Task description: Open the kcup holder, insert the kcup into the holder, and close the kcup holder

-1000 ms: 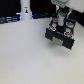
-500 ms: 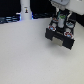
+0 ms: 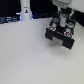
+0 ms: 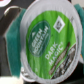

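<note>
A pale desk (image 3: 25,55) fills most of the exterior view, with the black kcup holder (image 3: 61,35) at upper right, its drawer pulled open toward the frame's lower edge. The insert step is judged in hand: the kcup (image 4: 47,42), green lid filling the wrist view, is seen clamped in the pincer (image 3: 63,19). The arm is posed vertically above the holder at top right; next, alignment over a free slot is called for.
</note>
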Controlling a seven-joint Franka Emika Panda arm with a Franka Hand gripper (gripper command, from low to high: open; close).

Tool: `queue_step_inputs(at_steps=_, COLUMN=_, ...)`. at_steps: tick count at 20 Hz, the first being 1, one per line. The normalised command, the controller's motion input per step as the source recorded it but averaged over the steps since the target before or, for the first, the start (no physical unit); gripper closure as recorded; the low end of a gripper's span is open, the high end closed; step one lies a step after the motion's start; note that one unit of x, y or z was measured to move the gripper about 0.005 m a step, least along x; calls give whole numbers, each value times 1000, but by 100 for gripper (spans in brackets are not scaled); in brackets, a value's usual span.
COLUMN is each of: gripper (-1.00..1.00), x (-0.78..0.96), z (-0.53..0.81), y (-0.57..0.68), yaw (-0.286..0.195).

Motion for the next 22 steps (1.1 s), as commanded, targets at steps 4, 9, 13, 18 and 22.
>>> queue_step_inputs(at_steps=4, gripper=100, x=-14, z=-210, y=-3, yaw=13)
queue_step_inputs(at_steps=9, gripper=100, x=-12, z=-251, y=-16, yaw=16)
queue_step_inputs(at_steps=13, gripper=100, x=-15, z=-189, y=-27, yaw=7)
queue_step_inputs(at_steps=18, gripper=100, x=12, z=21, y=-82, yaw=-12)
queue_step_inputs(at_steps=22, gripper=100, x=17, z=167, y=-91, yaw=-18)
